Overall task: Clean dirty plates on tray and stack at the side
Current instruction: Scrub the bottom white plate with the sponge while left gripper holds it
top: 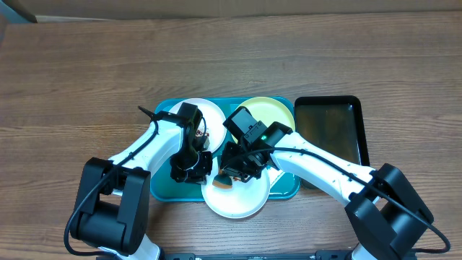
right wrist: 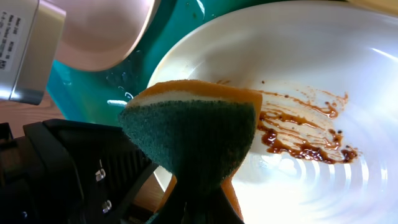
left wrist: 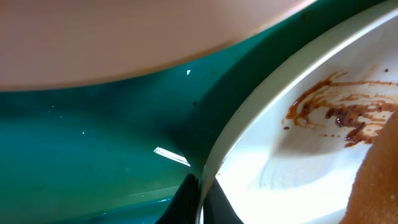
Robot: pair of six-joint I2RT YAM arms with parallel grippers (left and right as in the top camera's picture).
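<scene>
A white dirty plate (top: 238, 201) with brown smears hangs over the front rim of the teal tray (top: 162, 189). My left gripper (top: 193, 172) is shut on its left rim (left wrist: 214, 163). My right gripper (top: 232, 173) is shut on an orange and green sponge (right wrist: 193, 134) held just over the smears (right wrist: 305, 140). A second white plate (top: 213, 119) and a pale yellow-green plate (top: 274, 112) lie at the back of the tray.
A narrow black tray (top: 330, 130) lies right of the teal tray. Bare wooden table surrounds both trays.
</scene>
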